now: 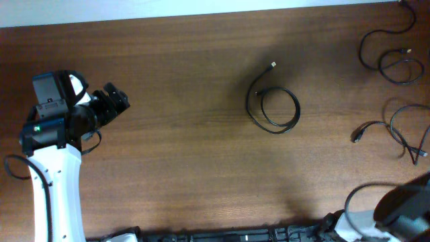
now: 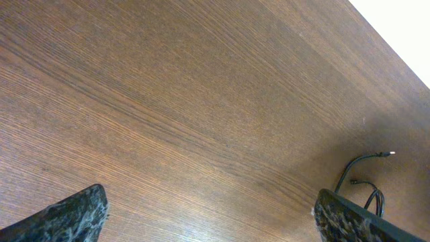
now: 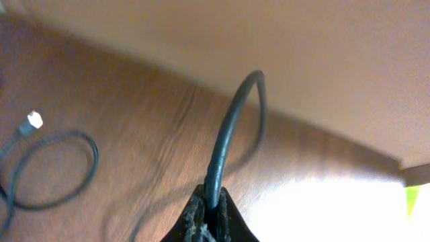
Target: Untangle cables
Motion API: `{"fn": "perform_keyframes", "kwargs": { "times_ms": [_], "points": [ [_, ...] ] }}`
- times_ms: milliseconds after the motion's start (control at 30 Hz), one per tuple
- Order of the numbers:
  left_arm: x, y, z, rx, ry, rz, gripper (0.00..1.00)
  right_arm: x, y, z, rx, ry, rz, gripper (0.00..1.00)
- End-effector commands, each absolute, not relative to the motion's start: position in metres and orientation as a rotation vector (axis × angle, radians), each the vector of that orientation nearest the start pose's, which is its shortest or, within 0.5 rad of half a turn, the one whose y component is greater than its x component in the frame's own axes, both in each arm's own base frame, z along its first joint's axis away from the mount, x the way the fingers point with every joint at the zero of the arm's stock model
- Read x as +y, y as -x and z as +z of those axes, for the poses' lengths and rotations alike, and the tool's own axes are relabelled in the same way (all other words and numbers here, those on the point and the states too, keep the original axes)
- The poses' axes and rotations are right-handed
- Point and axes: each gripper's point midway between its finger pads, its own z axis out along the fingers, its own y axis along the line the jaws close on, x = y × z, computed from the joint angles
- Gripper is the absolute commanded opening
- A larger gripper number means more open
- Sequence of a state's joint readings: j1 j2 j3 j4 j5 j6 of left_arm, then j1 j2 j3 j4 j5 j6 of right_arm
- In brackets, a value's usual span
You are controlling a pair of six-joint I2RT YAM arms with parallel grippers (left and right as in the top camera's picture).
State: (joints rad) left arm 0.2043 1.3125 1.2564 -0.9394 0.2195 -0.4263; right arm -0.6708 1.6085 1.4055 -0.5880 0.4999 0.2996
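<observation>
L claw (image 2: 211, 214) spread wide, empty; coiled cable (image 1: 273, 107) lies well ahead of it on counter (image 1: 175, 148). R claw (image 3: 211, 218) clamped on black cord (image 3: 225, 138), which arches above it. Judged light, limp, slippery; grip mid-length, not plugs.

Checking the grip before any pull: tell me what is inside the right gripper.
A black cable is pinched in the shut right gripper, arching up out of it. The pinched stretch itself is covered, and the wrist view does not show its ends.
</observation>
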Motion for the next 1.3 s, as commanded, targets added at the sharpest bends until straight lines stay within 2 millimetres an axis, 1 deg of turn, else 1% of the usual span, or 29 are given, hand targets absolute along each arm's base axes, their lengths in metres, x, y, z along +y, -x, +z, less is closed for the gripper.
{"fn": "perform_keyframes", "kwargs": {
  "times_ms": [0, 67, 100, 133, 167, 233, 267, 300, 333, 367, 433, 467, 500, 533, 600, 633, 700, 733, 767, 800, 833, 867, 900, 1000, 1067, 1133, 1200, 1233, 1267],
  "points": [
    [0.034, -0.334, 0.221, 2.444, 0.707, -0.353, 0.99, -0.333, -0.308, 0.148, 2.18, -1.361, -0.631, 0.04],
    [0.034, -0.334, 0.221, 2.444, 0.707, -0.353, 0.99, -0.332, -0.306, 0.105, 2.289, -1.393, -0.631, 0.04],
    [0.034, -0.334, 0.221, 2.444, 0.707, -0.353, 0.99, -0.331, -0.305, 0.094, 2.321, -1.402, -0.63, 0.04],
    [0.034, -0.334, 0.221, 2.444, 0.707, -0.353, 0.99, -0.33, -0.303, 0.084, 2.35, -1.411, -0.629, 0.12],
    [0.034, -0.334, 0.221, 2.444, 0.707, -0.353, 0.99, -0.33, -0.303, 0.083, 2.354, -1.411, -0.63, 0.51],
    [0.034, -0.334, 0.221, 2.444, 0.707, -0.353, 0.99, -0.33, -0.303, 0.084, 2.351, -1.41, -0.629, 0.87],
    [0.034, -0.334, 0.221, 2.444, 0.707, -0.353, 0.99, -0.33, -0.303, 0.086, 2.347, -1.409, -0.629, 0.92],
    [0.034, -0.334, 0.221, 2.444, 0.707, -0.353, 0.99, -0.33, -0.304, 0.095, 2.326, -1.403, -0.629, 0.94],
    [0.034, -0.334, 0.221, 2.444, 0.707, -0.353, 0.99, -0.331, -0.305, 0.108, 2.294, -1.394, -0.631, 0.94],
    [0.034, -0.334, 0.221, 2.444, 0.707, -0.353, 0.99, -0.332, -0.306, 0.126, 2.25, -1.382, -0.632, 0.99],
    [0.034, -0.334, 0.221, 2.444, 0.707, -0.353, 0.99, -0.332, -0.306, 0.157, 2.171, -1.368, -0.63, 0.99],
    [0.034, -0.334, 0.221, 2.444, 0.707, -0.353, 0.99, -0.332, -0.304, 0.164, 2.158, -1.366, -0.641, 0.99],
    [0.034, -0.334, 0.221, 2.444, 0.707, -0.353, 0.99, -0.332, -0.295, 0.162, 2.173, -1.384, -0.686, 0.99],
    [0.034, -0.334, 0.221, 2.444, 0.707, -0.353, 0.99, -0.336, -0.279, 0.152, 2.206, -1.427, -0.753, 0.99],
    [0.034, -0.334, 0.221, 2.444, 0.707, -0.353, 0.99, -0.337, -0.275, 0.144, 2.228, -1.444, -0.748, 0.99],
    [0.034, -0.334, 0.221, 2.444, 0.707, -0.353, 0.99, -0.332, -0.287, 0.141, 2.232, -1.421, -0.647, 0.99],
    [0.034, -0.334, 0.221, 2.444, 0.707, -0.353, 0.99, -0.308, -0.327, 0.127, 2.265, -1.333, -0.301, 0.98],
    [0.034, -0.334, 0.221, 2.444, 0.707, -0.353, 0.99, -0.303, -0.333, 0.116, 2.286, -1.326, -0.237, 0.85],
    [0.034, -0.334, 0.221, 2.444, 0.706, -0.353, 0.99, -0.303, -0.335, 0.101, 2.314, -1.338, -0.228, 0.66],
    [0.034, -0.334, 0.221, 2.444, 0.707, -0.353, 0.99, -0.301, -0.342, 0.083, 2.361, -1.298, -0.189, 0.61],
    [0.034, -0.334, 0.221, 2.444, 0.707, -0.353, 0.99, -0.286, -0.362, 0.07, 2.462, -1.07, -0.07, 0.53],
    [0.034, -0.334, 0.221, 2.444, 0.707, -0.353, 0.99, -0.263, -0.389, 0.058, 2.533, -0.748, 0.048, 0.27],
    [0.034, -0.334, 0.221, 2.444, 0.707, -0.353, 0.99, -0.261, -0.399, 0.052, 2.536, -0.685, 0.028, 0.13],
    [0.034, -0.334, 0.221, 2.444, 0.707, -0.353, 0.99, -0.27, -0.422, 0.023, 2.539, -0.647, -0.149, 0.04],
    [0.034, -0.334, 0.221, 2.444, 0.707, -0.353, 0.99, -0.283, -0.414, 0.009, 2.563, -0.693, -0.262, 0.04],
    [0.034, -0.334, 0.221, 2.444, 0.707, -0.353, 0.99, -0.283, -0.405, -0.016, 2.621, -0.715, -0.273, 0.04],
    [0.034, -0.334, 0.221, 2.444, 0.707, -0.353, 0.99, -0.288, -0.394, -0.023, 2.651, -0.762, -0.335, 0.04],
    [0.034, -0.334, 0.221, 2.444, 0.707, -0.353, 0.99, -0.308, -0.369, -0.02, 2.615, -0.975, -0.549, 0.04],
    [0.034, -0.334, 0.221, 2.444, 0.707, -0.353, 0.99, -0.319, -0.352, -0.016, 2.572, -1.106, -0.684, 0.04]
  ]
}}
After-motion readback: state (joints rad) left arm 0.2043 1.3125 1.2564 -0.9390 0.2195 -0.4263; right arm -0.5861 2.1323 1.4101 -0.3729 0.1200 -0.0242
